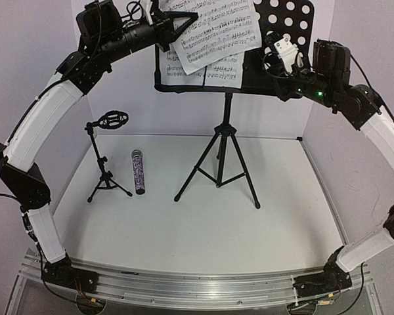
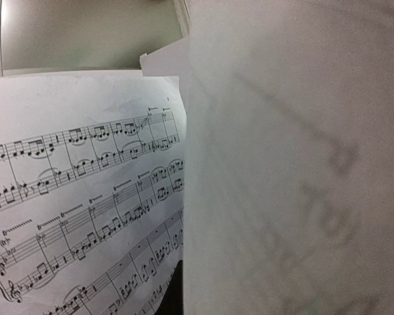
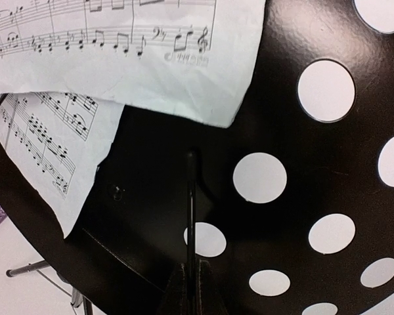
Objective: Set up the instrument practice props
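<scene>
White top sheet lies skewed against desk, its staves rising rightward. I have left gripper pinched on its upper-left corner. Right gripper, clenched with nothing seen in it, faces bare desk just right of the sheet.

Music sheet: notation and some large lettering (showing faintly through the upper sheet).

Music stand upright at rear centre of table, lower music sheet on its desk, upper music sheet tilted across the lower one, microphone lying left of the stand's legs, mic stand upright just left of the microphone.
</scene>
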`<state>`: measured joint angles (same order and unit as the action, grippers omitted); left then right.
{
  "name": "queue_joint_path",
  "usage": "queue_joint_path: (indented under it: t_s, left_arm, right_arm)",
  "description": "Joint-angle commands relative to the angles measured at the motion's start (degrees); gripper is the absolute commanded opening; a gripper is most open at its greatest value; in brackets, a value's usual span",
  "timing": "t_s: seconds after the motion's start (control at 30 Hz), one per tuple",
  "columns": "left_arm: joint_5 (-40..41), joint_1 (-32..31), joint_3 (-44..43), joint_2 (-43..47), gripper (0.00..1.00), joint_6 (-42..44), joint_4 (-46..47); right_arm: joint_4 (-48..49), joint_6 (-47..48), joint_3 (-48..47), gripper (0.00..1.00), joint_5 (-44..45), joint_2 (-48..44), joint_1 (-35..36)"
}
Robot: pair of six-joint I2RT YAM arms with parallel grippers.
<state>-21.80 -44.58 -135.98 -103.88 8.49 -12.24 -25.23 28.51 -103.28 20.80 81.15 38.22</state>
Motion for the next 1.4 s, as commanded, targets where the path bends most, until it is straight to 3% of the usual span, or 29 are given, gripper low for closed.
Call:
queue_joint_path:
  t_s: [0.0, 0.37, 0.73, 1.37]
  left_arm:
    - [0.04, 0.28, -0.18, 1.34, 0.0, 0.67, 5.6]
    - [-0.39, 0.19, 0.48, -1.03, 0.0, -2.05, 8.74]
    - [0.24, 0.04, 0.42, -3.5, 0.0, -4.82, 10.56]
    - [3.28, 0.02, 1.34, -2.81, 0.0, -0.71, 16.08]
  right_arm:
    - [6.48, -2.59, 3.41, 0.0, -2.26, -3.8, -0.11]
    - [14.17, -5.56, 7.45, 0.0, -5.66, -3.37, -0.2]
    - [28.63, -9.45, 16.11, 0.0, -9.29, -5.99, -0.25]
    - [38.62, -14.11, 22.3, 0.0, -11.09, -6.54, -1.53]
